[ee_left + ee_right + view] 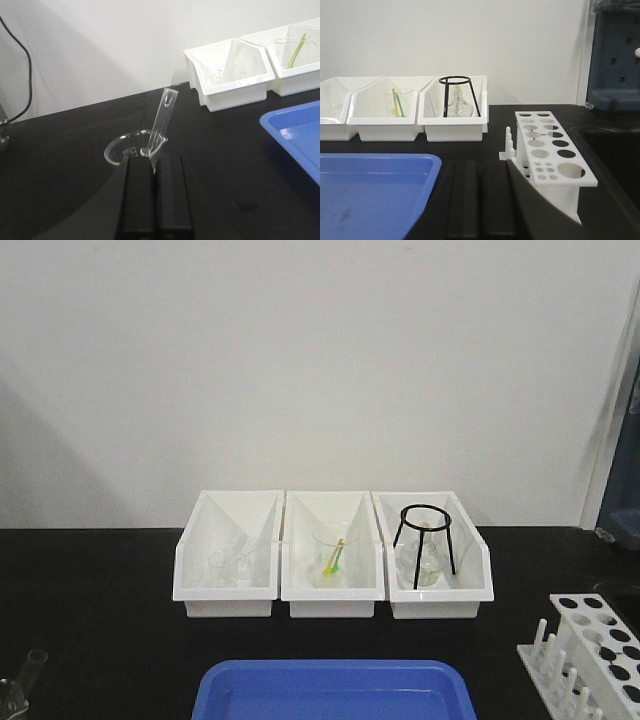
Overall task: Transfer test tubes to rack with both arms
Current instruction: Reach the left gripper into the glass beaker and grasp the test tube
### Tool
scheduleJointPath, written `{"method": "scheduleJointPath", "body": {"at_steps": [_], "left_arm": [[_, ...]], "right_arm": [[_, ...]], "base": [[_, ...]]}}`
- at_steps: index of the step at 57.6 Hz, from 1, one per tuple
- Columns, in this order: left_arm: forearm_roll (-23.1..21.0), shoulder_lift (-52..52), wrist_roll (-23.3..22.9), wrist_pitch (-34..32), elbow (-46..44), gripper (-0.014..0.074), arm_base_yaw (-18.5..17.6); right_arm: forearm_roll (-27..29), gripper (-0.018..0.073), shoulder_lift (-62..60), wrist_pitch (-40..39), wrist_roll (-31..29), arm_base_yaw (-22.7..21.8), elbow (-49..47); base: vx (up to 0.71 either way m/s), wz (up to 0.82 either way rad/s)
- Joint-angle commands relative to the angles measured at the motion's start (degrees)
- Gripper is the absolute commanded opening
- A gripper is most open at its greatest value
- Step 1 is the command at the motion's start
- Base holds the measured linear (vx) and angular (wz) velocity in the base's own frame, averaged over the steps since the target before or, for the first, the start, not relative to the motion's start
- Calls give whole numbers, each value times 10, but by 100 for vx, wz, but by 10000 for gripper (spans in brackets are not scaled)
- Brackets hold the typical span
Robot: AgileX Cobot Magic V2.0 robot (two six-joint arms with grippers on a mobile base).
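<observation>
One clear test tube (162, 117) leans in a glass beaker (120, 147) on the black table; its open rim points up and to the right. My left gripper (154, 159) has its jaws together, tips right at the beaker's near side below the tube; I see no grip on the tube. The tube also shows at the front view's lower left (32, 665). The white rack (547, 145) stands empty, just right of my right gripper (480, 164), which is shut and empty. The rack also shows in the front view (600, 640).
A blue tray (330, 690) lies at the table's front middle. Three white bins (228, 595) stand in a row behind it: glassware in the left, a beaker with yellow-green sticks (335, 552) in the middle, a black tripod (425, 540) in the right. A wall is behind.
</observation>
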Motion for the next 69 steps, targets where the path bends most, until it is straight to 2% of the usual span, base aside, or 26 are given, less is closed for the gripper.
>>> {"method": "scheduleJointPath", "body": {"at_steps": [1,58,64,69], "left_arm": [[-5,-6,-2,-47,16,-20,1],[-4,-6,-2,-52,16,-20,1],[-6,-6,-7,-80,11,-20,1],[-6,-6,-44,-131,10,-20,1]], "right_arm": [[0,-7,-6,-47,-5,-4,7],[0,-7,-6,-52,-5,-4,7],[0,-7,-6,-68,-5,-4,7],[4,-7,-6,-110,-3,-4,6]], "base": [[20,0],[3,2],[0,0],[0,0]]}}
